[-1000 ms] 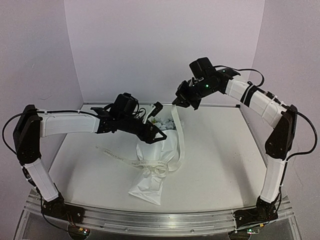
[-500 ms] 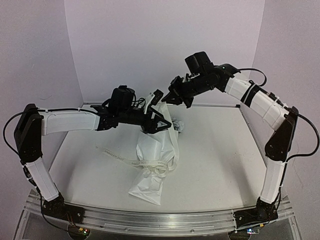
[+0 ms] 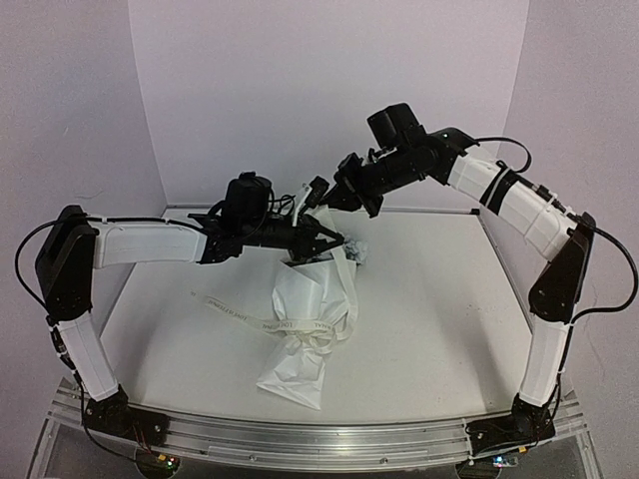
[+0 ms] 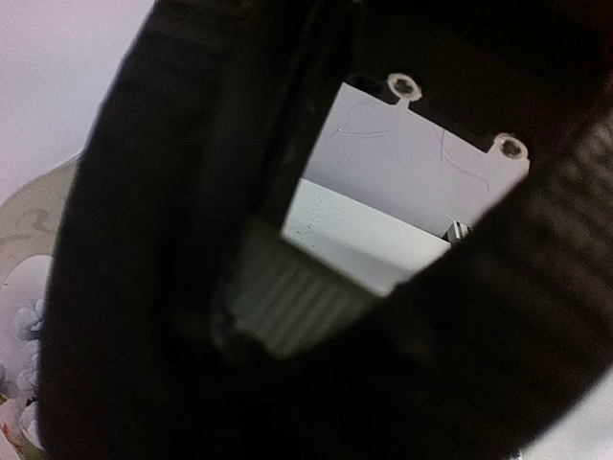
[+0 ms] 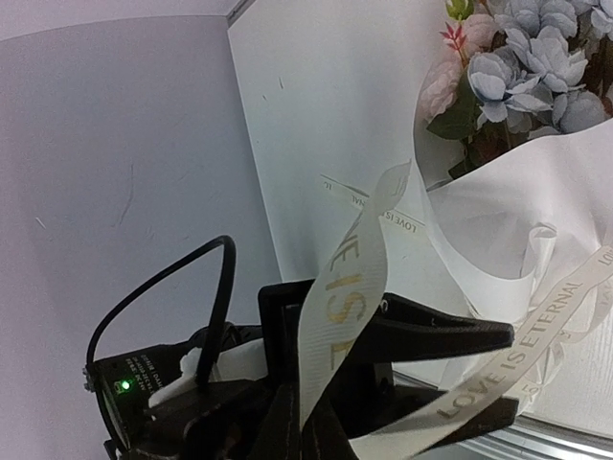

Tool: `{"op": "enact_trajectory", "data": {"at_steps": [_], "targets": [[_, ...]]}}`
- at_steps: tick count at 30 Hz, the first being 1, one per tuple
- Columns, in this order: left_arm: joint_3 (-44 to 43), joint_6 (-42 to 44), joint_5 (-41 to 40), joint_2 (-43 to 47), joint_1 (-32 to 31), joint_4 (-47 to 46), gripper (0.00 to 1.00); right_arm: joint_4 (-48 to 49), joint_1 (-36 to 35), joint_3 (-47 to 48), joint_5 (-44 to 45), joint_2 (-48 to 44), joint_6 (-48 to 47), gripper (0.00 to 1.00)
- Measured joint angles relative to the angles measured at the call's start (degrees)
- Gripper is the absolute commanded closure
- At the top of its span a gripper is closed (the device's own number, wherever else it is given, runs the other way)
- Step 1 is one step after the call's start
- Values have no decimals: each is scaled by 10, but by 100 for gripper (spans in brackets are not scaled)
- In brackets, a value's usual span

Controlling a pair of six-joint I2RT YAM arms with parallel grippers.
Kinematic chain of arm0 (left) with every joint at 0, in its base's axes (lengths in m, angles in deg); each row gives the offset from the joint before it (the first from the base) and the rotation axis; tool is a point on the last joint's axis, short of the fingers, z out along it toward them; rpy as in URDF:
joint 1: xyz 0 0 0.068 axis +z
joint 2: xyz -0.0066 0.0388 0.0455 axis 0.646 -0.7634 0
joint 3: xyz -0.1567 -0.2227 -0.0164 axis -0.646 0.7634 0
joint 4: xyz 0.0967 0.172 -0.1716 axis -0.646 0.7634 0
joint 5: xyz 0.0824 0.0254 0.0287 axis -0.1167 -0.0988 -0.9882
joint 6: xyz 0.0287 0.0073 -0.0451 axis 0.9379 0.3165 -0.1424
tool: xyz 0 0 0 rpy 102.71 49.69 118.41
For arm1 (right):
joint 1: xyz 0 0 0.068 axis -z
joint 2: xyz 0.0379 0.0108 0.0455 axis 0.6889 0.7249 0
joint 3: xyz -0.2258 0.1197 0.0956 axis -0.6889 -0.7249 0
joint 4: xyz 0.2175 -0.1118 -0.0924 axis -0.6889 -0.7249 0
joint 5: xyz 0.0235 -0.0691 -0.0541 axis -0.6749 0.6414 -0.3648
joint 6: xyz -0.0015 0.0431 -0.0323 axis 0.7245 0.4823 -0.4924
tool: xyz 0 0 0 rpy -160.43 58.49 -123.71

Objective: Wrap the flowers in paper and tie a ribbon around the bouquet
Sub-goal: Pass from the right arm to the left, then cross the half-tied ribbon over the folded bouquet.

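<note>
With the bouquet (image 3: 310,319) lying on the bench (image 3: 439,299) and the right gripper (image 3: 329,198) clenched on the raised ribbon (image 5: 340,287), the left gripper (image 3: 329,241), its hold impossible to tell, should pinch the strip flat, keeping it taut.

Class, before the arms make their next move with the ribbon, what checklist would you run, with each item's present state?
1. Jaws of the right gripper shut on the ribbon: ok.
2. The left gripper has the ribbon: cannot tell, its camera is blocked.
3. Ribbon runs round the waist of the bouquet: ok.
4. The flowers show out of the paper: ok.
5. Knot finished: cannot tell.
</note>
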Motion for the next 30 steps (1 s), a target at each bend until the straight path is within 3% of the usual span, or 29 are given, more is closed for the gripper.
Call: {"op": "enact_trajectory", "data": {"at_steps": [5,9,13,19,30], "targets": [[14,-29,-25,0,0,-29,100,10,0,-41,2,-21,-26,50],[52,-66,-55,11,4,-52,100,13,0,-143,24,-88,-86,38],[84,-101,-66,31,16,-61,100,9,-3,-254,51,-176,-153,36],[113,-128,-74,71,22,-69,100,26,-43,-402,94,-264,-263,41],[158,-130,-89,127,24,-58,100,98,-124,-448,135,-130,-322,47]]}}
